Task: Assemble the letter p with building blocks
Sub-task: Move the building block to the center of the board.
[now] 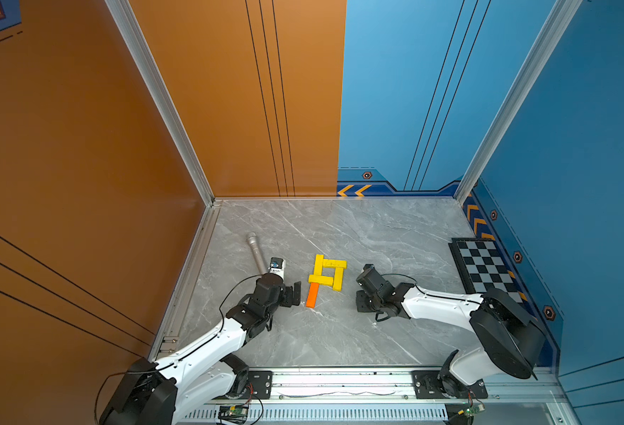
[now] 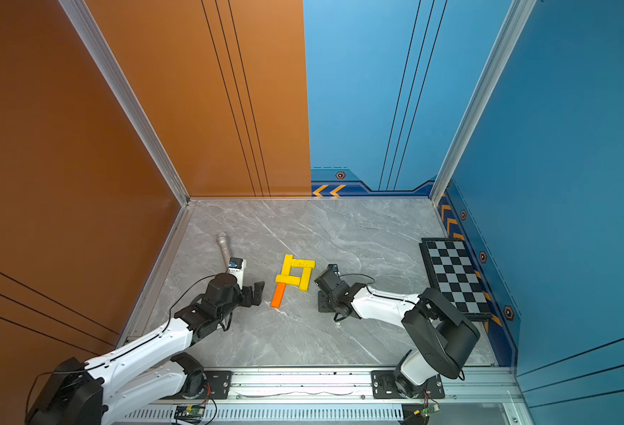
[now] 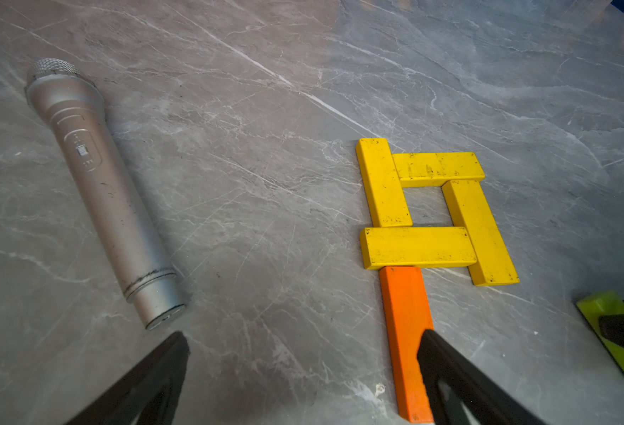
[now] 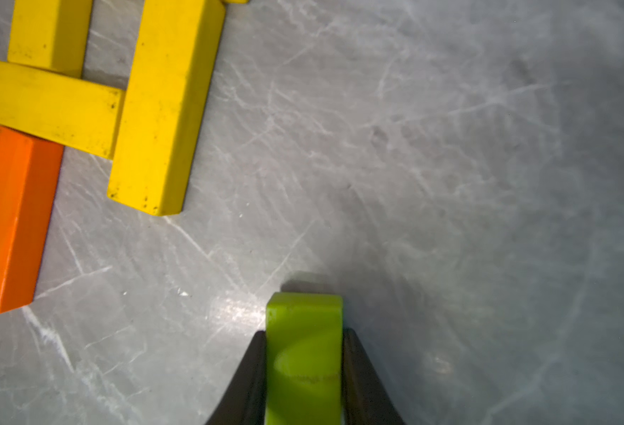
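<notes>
The last piece is in hand. The right gripper is clamped on the green block, near and right of the figure. Whether the block rests on the table is unclear. The left gripper stands wide, empty, one finger beside the orange bar.

Next, the block probably has to go left to the orange bar's near end, in line with it, without nudging it. The left finger may be in the way.

The orange bar's far end touches the yellow loop, four scuffed, fleck-marked, seemingly painted-wood bars set pinwheel-fashion. The green block looks smoother, with rounded corners. The table is glossy, veined grey. Far left lies a matte metal microphone, and far right a chequered board.
</notes>
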Controlling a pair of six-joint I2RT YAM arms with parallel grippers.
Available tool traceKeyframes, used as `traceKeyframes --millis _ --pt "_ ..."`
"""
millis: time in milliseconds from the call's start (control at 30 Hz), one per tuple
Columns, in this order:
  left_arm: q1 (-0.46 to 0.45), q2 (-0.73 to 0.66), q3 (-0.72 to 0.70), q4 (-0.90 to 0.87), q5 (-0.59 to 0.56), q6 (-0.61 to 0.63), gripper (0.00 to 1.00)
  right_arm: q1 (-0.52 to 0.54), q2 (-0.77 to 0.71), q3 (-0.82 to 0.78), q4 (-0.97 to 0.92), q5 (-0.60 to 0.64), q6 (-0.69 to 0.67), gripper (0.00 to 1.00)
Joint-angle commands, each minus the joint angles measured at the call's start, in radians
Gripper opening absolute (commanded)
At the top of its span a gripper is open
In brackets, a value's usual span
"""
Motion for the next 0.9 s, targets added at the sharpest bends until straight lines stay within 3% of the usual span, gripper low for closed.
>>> traceKeyframes --millis 0,433,867 --pt "0.012 -0.024 -0.007 -0.036 -0.034 0.009 0.99 0.036 0.051 0.009 0.011 -0.017 0.064 0.18" --pt "0.024 -0.068 -0.009 -0.071 -0.059 -0.004 0.99 0.148 0.219 0.112 0.127 -0.067 0.127 0.14" --pt "0.023 -0.097 -0.012 -0.082 -0.057 -0.015 0.99 0.25 0.269 0.146 0.132 -0.041 0.188 0.12"
